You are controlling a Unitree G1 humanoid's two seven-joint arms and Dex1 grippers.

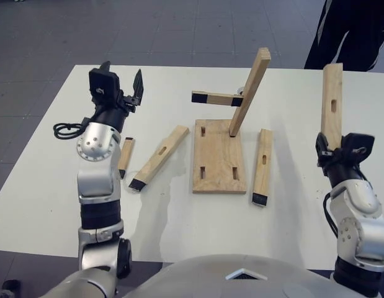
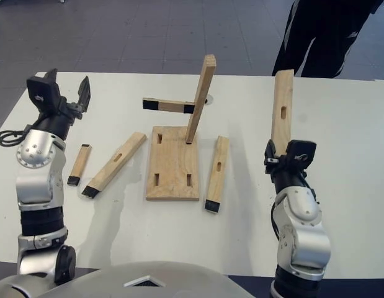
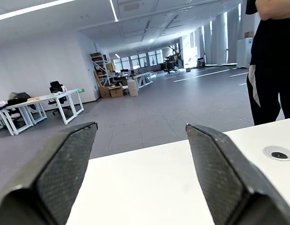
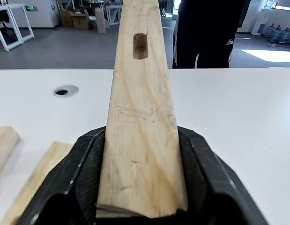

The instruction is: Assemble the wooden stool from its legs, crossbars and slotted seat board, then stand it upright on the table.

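The right gripper (image 4: 141, 140) pinches a wooden leg (image 2: 282, 105) pointing up — the seat board (image 1: 218, 162) lies to its left. The left gripper (image 1: 120, 84) is spread wide.

This is a large open office hall. Beyond the white surface (image 3: 149, 187) a grey floor (image 3: 173, 108) runs to far windows (image 3: 145, 60). Well behind the surface stand white desks (image 3: 51, 105), a black office chair (image 3: 55, 87) and shelves (image 3: 100, 70) beside cardboard boxes (image 3: 115, 91), under long ceiling lights (image 3: 114, 9).

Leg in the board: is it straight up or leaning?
Leaning. The leg stands in a slot of the board, but its top tips toward the right, away from its crossbar.
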